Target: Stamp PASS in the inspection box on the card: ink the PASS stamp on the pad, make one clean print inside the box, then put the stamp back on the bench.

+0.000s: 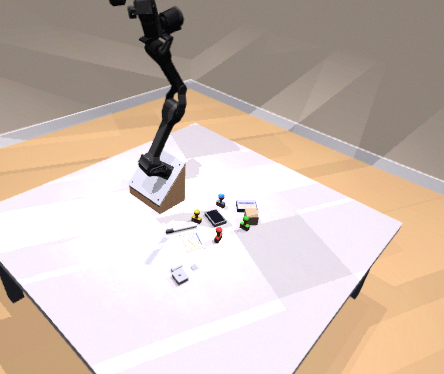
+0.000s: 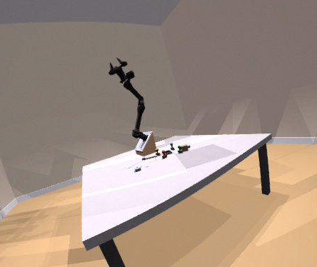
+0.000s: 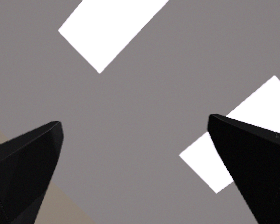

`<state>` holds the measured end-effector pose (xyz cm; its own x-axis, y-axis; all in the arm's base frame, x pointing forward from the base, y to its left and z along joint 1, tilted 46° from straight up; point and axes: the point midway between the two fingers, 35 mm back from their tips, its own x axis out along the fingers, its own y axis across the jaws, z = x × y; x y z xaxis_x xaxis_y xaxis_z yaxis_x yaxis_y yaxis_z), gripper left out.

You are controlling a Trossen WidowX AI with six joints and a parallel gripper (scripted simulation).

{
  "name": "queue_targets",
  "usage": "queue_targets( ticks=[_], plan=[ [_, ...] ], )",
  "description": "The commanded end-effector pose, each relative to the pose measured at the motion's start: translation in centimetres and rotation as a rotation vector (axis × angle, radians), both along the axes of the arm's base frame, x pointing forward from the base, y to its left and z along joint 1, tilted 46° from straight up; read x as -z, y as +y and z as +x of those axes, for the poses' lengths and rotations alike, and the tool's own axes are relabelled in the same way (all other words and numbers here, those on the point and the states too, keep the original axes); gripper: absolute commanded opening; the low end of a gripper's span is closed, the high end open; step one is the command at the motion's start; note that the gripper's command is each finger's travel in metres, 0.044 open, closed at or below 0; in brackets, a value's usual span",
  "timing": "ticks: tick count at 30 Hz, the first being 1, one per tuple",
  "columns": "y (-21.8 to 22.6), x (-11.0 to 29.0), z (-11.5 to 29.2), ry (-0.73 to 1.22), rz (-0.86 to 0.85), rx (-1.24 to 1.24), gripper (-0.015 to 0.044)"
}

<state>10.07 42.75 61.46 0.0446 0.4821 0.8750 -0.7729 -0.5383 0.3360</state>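
My gripper (image 2: pixel 117 64) (image 3: pixel 137 125) is open and empty, raised high above the arm's base and pointing up; the wrist view shows only the ceiling between the two black fingers. On the white table (image 1: pixel 98 300) stand a yellow stamp (image 1: pixel 196 216), a blue stamp (image 1: pixel 221 200), a green stamp (image 1: pixel 245 223) (image 2: pixel 180 150) and a red stamp (image 1: pixel 218 234) (image 2: pixel 164 154). Their labels are too small to read. A dark ink pad (image 1: pixel 215 217) lies among them. The card (image 1: pixel 192 241) lies flat to the left of the red stamp.
A black pen (image 1: pixel 181 229) lies behind the card. A small wooden block (image 1: pixel 252 215) and a blue-and-white flat box (image 1: pixel 246 205) sit by the green stamp. A small grey piece (image 1: pixel 179 275) lies nearer the front. The arm's wedge base (image 1: pixel 160 187) stands behind the stamps.
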Motion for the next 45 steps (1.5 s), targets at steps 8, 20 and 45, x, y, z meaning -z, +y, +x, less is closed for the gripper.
queue_targets(
  ticks=[8, 20, 45],
  plan=[
    [-6.8, -5.2, -6.1, -0.011, 0.176, -0.241, 0.0211],
    [-20.4, -10.7, -12.3, 0.004, 0.458, -0.695, 0.0211],
    [-55.0, -8.5, -8.4, -0.223, 1.133, -1.582, 0.0211]
  ],
)
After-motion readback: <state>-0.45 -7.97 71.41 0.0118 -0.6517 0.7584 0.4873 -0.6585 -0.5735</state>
